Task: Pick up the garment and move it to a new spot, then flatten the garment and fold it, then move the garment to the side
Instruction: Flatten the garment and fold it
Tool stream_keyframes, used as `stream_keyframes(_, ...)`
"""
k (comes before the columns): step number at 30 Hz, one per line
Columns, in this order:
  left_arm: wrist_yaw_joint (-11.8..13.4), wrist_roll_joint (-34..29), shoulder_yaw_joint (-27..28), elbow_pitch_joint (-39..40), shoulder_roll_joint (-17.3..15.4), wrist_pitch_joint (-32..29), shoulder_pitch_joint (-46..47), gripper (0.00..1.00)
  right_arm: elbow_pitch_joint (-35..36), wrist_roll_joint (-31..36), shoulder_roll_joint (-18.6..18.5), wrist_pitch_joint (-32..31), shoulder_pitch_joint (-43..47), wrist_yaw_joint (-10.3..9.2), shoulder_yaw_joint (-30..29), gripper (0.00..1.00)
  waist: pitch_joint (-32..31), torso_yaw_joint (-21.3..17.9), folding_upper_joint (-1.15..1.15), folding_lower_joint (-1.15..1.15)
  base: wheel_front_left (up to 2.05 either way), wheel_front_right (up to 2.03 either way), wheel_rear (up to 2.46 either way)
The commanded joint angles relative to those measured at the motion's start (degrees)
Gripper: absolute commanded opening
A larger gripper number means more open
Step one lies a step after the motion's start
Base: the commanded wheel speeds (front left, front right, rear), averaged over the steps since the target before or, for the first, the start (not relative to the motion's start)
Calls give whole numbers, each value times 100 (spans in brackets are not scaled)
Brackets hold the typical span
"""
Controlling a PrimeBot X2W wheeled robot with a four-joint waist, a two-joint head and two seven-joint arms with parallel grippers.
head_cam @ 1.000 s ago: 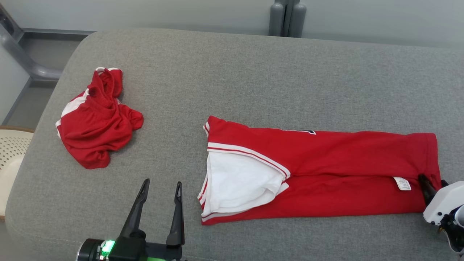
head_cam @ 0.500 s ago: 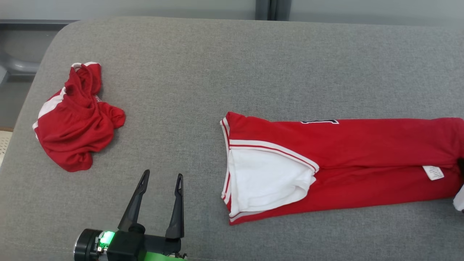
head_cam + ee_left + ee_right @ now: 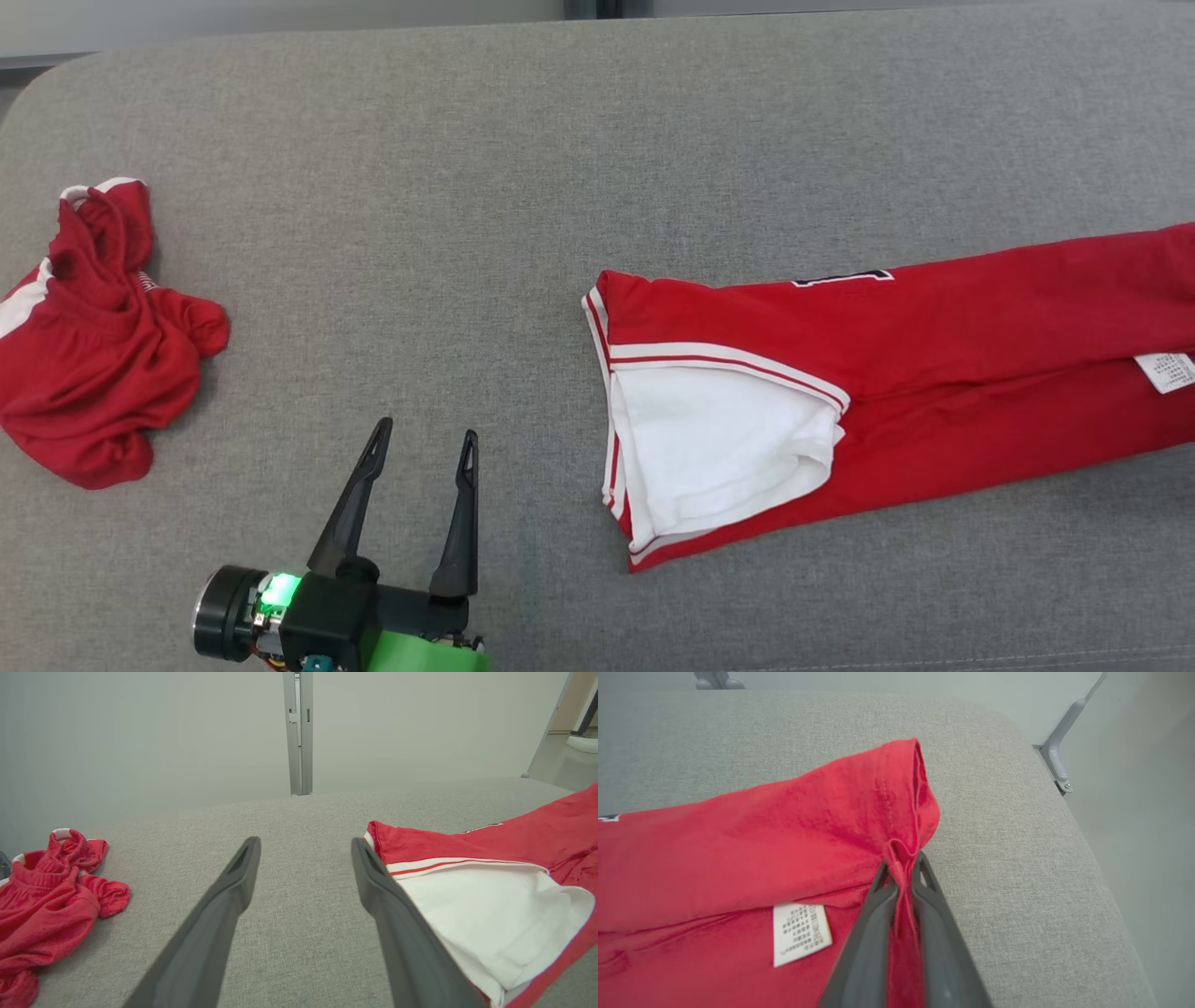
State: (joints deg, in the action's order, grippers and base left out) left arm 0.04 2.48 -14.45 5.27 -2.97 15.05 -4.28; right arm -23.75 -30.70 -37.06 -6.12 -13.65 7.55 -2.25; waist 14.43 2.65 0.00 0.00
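Red garment (image 3: 980, 336), laid long on grey cushion (image 3: 467, 168)
Right gripper (image 3: 903, 870), agape a second ago, now pinches its hem corner; left gripper (image 3: 426, 432) spread, empty, near it; care label (image 3: 802, 933) print too small to read

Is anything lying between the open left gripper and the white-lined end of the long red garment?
Nothing visible. Just a stretch of grey cushion separates the left gripper from the white-lined end of the long red garment. The crumpled red garment sits on the gripper's other side, out of that path.
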Motion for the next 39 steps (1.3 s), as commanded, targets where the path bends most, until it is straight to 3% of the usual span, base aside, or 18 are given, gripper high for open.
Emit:
stream_keyframes(1, 0, 8, 14, -21, -1, 16, 53, 100, 284, 121, 44, -95, 120, -11, -91, 0, -88, -36, 0, 0, 0, 0, 0)
stream_keyframes(10, 68, 75, -69, -47, 3, 16, -102, 100, 2944, 579, 832, -1197, 951, -10, -662, 0, -422, 218, 0, 0, 0, 0, 0)
stream_keyframes(17, 94, 99, -136, -21, 4, 16, -105, 100, 4199, 846, 1493, -1816, 1126, -10, -293, 0, -418, 537, 0, 0, 0, 0, 0)
stream_keyframes(26, 135, 189, -182, -46, 5, 16, -3, 100, 4259, 822, 2003, -2023, 949, -8, 773, 0, -331, 987, 0, 0, 0, 0, 0)
stream_keyframes(38, 208, 301, -318, -20, 5, 16, 94, 100, 3381, 627, 2448, -1782, 767, -7, 1661, 0, -177, 1269, 0, 0, 0, 0, 0)
stream_keyframes(39, 214, 302, -314, -15, 5, 16, 99, 100, 3295, 613, 2477, -1761, 747, -7, 1702, 19, -165, 1271, 0, 0, 0, 0, 0)
